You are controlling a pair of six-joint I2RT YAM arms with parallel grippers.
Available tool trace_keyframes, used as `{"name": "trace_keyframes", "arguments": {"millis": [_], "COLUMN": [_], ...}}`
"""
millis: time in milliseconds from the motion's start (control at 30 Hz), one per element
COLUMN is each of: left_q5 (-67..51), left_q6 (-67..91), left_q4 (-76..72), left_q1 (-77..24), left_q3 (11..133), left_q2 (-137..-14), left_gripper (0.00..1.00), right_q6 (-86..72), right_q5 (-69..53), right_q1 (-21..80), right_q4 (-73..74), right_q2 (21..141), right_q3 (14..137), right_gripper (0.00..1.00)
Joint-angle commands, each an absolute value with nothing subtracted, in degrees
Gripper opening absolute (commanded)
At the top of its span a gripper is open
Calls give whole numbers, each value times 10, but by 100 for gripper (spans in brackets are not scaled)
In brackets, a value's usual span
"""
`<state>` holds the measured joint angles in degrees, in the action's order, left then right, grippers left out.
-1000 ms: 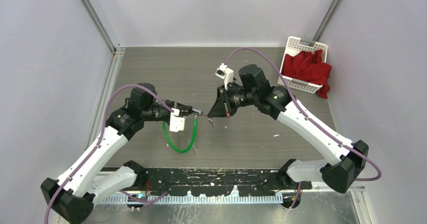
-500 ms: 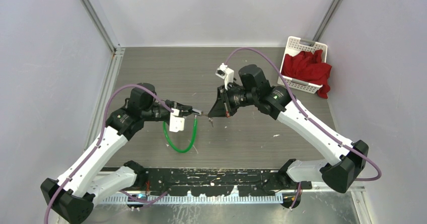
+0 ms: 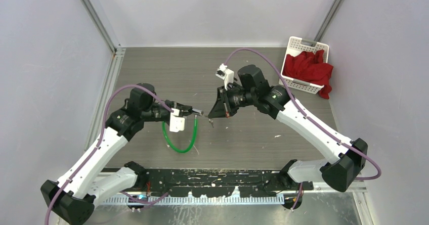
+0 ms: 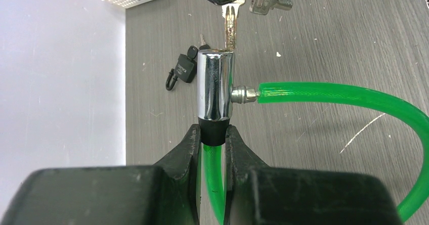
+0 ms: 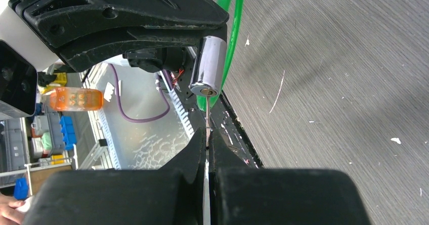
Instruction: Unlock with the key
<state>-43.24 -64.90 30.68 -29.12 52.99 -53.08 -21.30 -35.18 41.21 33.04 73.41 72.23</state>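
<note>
Your left fingers (image 4: pixel 184 149) clamp the lock cylinder (image 4: pixel 216 86) by its black base, mid-scene above the worktop (image 3: pixel 167 68). Your right fingers (image 5: pixel 195 151) pinch the key (image 4: pixel 230 25) just right of it. The blade lies roughly along the cylinder's long axis, tip at the keyway face.

No wording can be read anywhere. The small black padlock (image 4: pixel 184 68) lying on the grey wood-grain table (image 4: pixel 329 38) carries faint pale print, too small to make out.

You are seeing a grey tabletop (image 3: pixel 152 68) sitting between pale walls (image 3: pixel 45 58), metal rails (image 3: pixel 93 15) running at both far corners.
</note>
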Motion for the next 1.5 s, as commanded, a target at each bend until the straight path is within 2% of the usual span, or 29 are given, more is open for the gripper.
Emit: {"name": "trace_keyframes", "arguments": {"millis": [0,967,1467], "left_q5": [-467,-458,-448], "left_q6": [-644,-661,-662], "left_q4": [266,272,273], "left_q1": [-292,-292,-293], "left_q3": [545,541,542], "left_q2": [-511,-511,-513], "left_gripper": [0,0,0], "right_q6": [-225,-197,-231], "right_q5": [-345,-354,-376], "right_q1": [416,415,415], "right_q4": [302,360,307], "right_q2": [732,704,708], "right_q3": [733,761,752], "right_gripper": [1,1,1]}}
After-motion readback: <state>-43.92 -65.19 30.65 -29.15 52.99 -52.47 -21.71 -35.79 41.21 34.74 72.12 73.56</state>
